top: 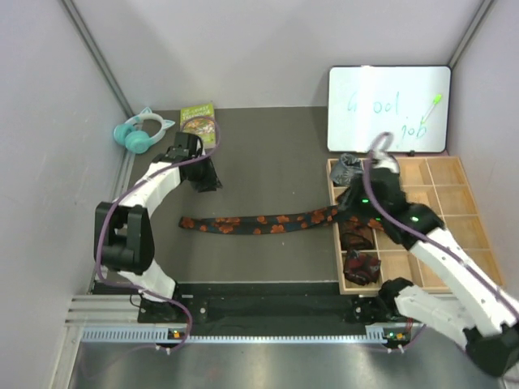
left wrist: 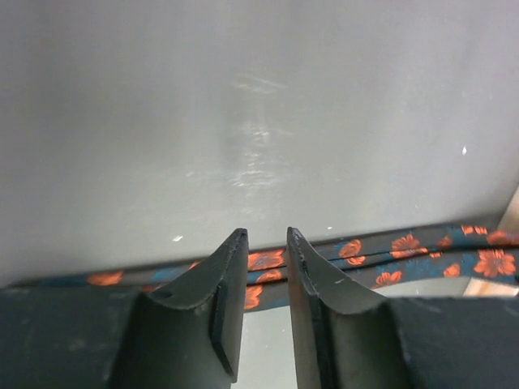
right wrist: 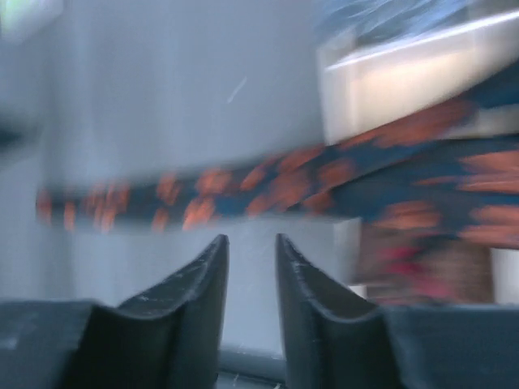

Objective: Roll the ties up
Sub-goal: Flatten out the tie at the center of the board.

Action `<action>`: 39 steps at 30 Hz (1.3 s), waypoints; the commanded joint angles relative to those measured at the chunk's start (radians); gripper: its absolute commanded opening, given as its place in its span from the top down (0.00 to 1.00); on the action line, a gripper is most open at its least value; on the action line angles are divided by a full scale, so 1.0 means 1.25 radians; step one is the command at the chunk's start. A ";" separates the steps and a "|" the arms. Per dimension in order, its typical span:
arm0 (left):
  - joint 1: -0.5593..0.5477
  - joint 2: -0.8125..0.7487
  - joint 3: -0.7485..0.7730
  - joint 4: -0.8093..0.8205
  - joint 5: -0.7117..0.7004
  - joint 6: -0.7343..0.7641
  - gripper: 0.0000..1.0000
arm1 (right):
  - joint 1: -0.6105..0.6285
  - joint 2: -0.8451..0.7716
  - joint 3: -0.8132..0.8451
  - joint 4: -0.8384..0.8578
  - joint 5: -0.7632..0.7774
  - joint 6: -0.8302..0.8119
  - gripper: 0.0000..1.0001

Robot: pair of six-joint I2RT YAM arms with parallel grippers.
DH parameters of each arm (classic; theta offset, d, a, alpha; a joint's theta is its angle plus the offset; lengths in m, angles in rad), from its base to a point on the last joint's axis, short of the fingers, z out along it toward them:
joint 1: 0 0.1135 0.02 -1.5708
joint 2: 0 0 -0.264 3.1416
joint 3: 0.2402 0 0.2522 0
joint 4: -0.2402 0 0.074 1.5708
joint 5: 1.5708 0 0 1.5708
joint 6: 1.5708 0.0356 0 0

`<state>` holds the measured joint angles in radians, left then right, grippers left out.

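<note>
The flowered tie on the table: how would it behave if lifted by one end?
Probably floppy: the tie lies flat and bends over the tray rim. Lifted, it would likely dangle and drag. It looks like thin fabric, so probably light.

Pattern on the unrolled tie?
The tie is dark with orange-red flowers; left wrist view shows it best.

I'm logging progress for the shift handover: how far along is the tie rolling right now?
Done: a grey roll, a dark brown roll and a maroon roll sit in the wooden tray. In hand: nothing; the left gripper and right gripper are both slightly open and empty, near the flowered tie. Left: that tie lies unrolled across the table, one end over the tray's edge; it needs rolling and stowing.
</note>
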<state>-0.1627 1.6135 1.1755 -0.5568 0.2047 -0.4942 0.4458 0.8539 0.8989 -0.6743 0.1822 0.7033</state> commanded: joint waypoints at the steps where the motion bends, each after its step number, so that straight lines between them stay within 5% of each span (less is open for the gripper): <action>1: -0.020 0.069 0.076 0.036 0.105 0.057 0.71 | 0.283 0.178 0.034 0.095 0.036 0.088 0.78; 4: -0.046 0.115 0.112 0.022 0.122 0.084 0.76 | 0.363 0.336 0.064 0.189 -0.009 0.125 0.89; 13: -0.078 0.201 0.124 0.007 0.138 0.106 0.81 | 0.446 0.670 0.210 0.274 -0.072 0.158 0.93; 39: -0.155 0.244 0.049 -0.012 0.110 0.086 0.84 | 0.461 0.857 0.282 0.288 -0.054 0.204 0.96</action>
<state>-0.3367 1.9255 1.2579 -0.5541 0.3550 -0.3904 1.0145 1.9095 1.2060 -0.3237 0.0704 0.9482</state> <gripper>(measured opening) 0.162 0.038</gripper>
